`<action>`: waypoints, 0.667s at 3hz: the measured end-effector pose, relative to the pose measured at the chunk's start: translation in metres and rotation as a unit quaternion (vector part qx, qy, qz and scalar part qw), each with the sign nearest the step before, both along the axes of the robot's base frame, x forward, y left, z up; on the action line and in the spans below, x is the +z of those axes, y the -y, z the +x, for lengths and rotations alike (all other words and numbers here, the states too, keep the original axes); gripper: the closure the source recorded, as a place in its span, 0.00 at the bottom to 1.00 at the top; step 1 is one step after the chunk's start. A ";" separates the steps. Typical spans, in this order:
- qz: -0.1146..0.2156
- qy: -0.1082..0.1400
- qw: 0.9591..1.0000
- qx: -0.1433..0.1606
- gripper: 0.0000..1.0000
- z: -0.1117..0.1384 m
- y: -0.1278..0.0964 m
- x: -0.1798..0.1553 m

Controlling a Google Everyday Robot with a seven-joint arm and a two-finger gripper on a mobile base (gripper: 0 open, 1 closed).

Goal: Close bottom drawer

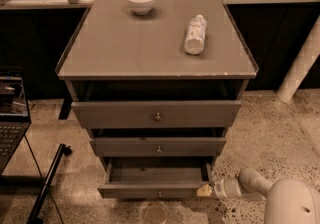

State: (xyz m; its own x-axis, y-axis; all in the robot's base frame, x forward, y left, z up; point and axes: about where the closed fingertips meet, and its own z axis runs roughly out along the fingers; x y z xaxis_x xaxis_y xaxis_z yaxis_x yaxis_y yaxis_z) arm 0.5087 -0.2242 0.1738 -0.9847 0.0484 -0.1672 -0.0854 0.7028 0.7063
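Note:
The bottom drawer (pixel 150 188) is the lowest of the three in the grey-brown cabinet. It is pulled out, its inside shows, and a tiny knob sits on its slim front. My gripper (pixel 204 191) is low at the right, its pale tip touching the right end of the drawer's front. The white arm runs off to the lower right corner.
The middle drawer (pixel 158 146) and the top drawer (pixel 156 114) also stand slightly out. A white bowl (pixel 141 1) and a lying bottle (pixel 195 34) are on the cabinet top. A laptop (pixel 11 118) on a stand is at left, a white pole (pixel 300 68) at right.

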 end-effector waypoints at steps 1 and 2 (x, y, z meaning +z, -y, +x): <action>-0.021 0.025 0.999 -0.020 1.00 0.031 0.002 0.013; -0.048 0.062 0.996 -0.034 1.00 0.069 -0.003 0.034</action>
State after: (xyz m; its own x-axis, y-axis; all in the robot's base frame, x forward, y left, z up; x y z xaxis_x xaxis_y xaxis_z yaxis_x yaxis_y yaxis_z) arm 0.5782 -0.2211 0.2079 -0.9514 0.0919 -0.2938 -0.1176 0.7736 0.6226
